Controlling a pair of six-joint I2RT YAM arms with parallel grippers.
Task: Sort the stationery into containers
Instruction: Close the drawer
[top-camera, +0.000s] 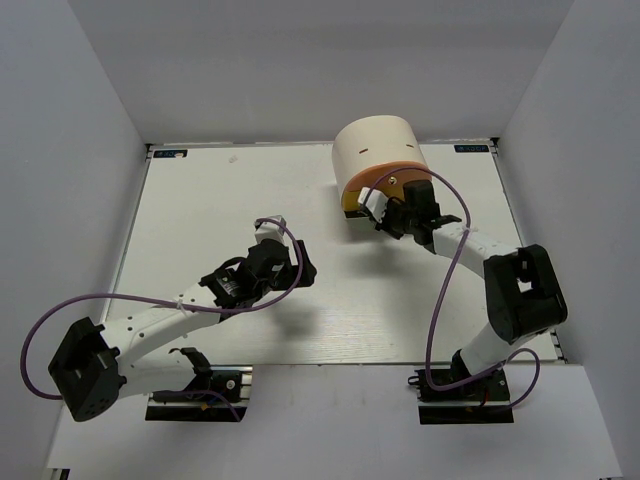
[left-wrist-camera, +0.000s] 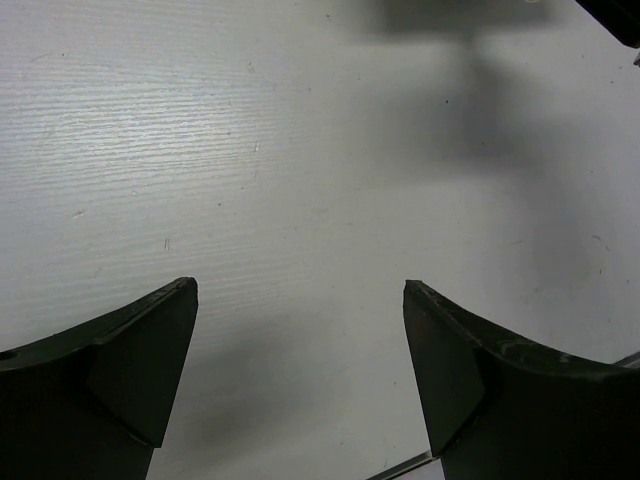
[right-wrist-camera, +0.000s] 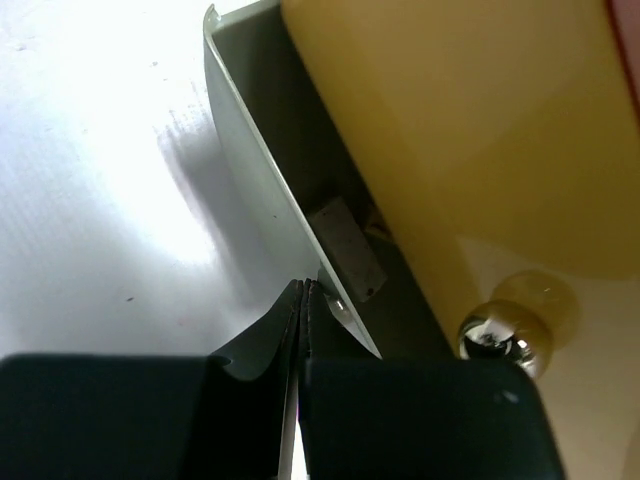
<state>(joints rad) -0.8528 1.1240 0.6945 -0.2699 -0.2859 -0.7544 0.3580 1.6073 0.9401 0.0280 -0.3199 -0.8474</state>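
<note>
Cream plastic half-cylinder organizer (top-camera: 375, 150) stands upper centre-right in the top view. Its yellow drawer (right-wrist-camera: 450, 120) and round shiny knob (right-wrist-camera: 510, 322) fill the right of the right wrist view. The right gripper (right-wrist-camera: 303, 295), fingers pressed together, sits at the drawer front. The left gripper (left-wrist-camera: 300, 290) hangs spread above the white table (top-camera: 200, 200). No loose stationery shows, so shutting the drawers probably remains, which needs a straight push.

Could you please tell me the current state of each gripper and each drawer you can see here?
Cream half-cylinder organizer: upright, at the white table's far side.
Left black two-finger gripper: open, empty, above the table.
Right black two-finger gripper: shut, nothing visible between its fingers, at the organizer's lower edge.
Yellow drawer with round shiny knob: open or shut cannot be told.
Orange drawer: likewise cannot be told.
</note>
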